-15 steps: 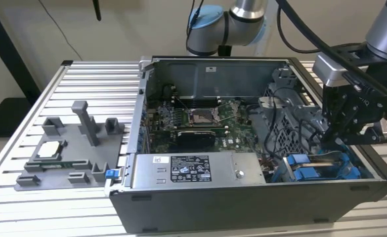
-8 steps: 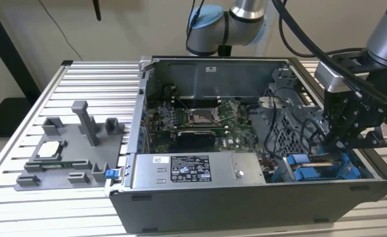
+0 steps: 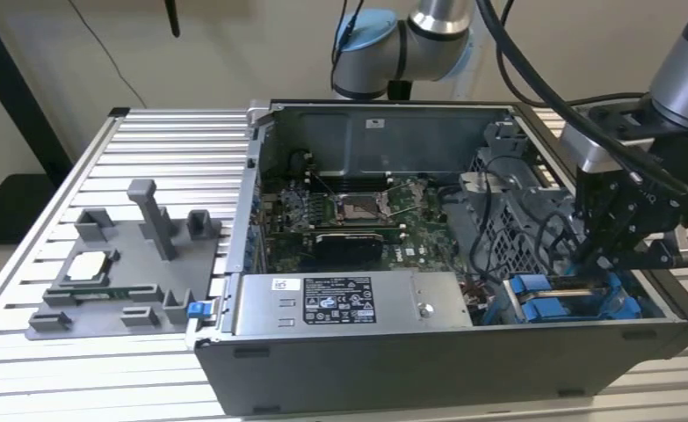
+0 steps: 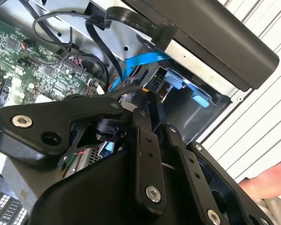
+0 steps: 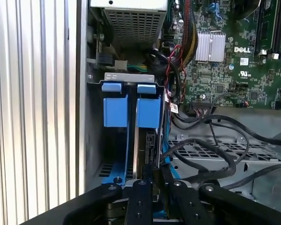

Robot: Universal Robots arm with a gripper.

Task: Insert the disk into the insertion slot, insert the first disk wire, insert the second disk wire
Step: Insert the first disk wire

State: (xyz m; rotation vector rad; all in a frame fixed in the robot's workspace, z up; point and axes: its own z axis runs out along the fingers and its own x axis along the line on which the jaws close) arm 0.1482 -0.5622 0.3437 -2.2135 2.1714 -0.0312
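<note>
One gripper (image 5: 154,172) tight around a disk wire's plug, at the end of the disk (image 5: 150,140) edge-on inside the slot (image 5: 94,140) at the case (image 3: 438,369) corner.

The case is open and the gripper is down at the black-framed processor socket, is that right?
Not the socket: the exterior view shows the gripper down at the insertion slot with blue fittings, at that view's right. The case is open.

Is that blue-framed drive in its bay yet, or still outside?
In. The disk stands on edge inside the insertion slot, with the gripper at its end. Fully seated? Cannot tell.
</note>
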